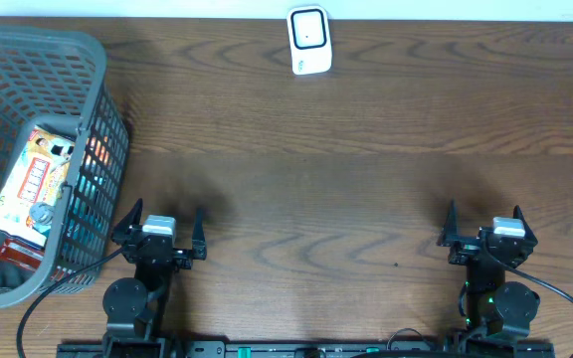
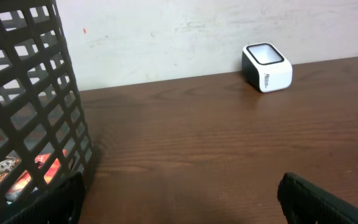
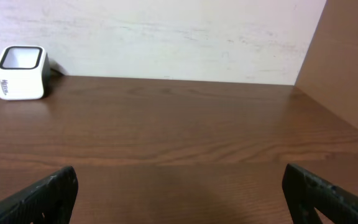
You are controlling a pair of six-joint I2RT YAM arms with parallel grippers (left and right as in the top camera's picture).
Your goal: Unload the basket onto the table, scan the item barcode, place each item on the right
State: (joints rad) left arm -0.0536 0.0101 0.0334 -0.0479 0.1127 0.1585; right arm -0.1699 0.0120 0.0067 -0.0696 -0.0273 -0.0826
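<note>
A white barcode scanner with a dark window stands at the back middle of the table; it shows too in the left wrist view and the right wrist view. A colourful packaged item lies inside the grey mesh basket at the left, with other packages under it. My left gripper sits open near the front left, just right of the basket, nothing between its fingers. My right gripper sits open near the front right, empty, its fingers wide apart.
The basket wall stands close to the left gripper's left side. A brown board rises at the table's right edge. A pale wall runs behind the scanner.
</note>
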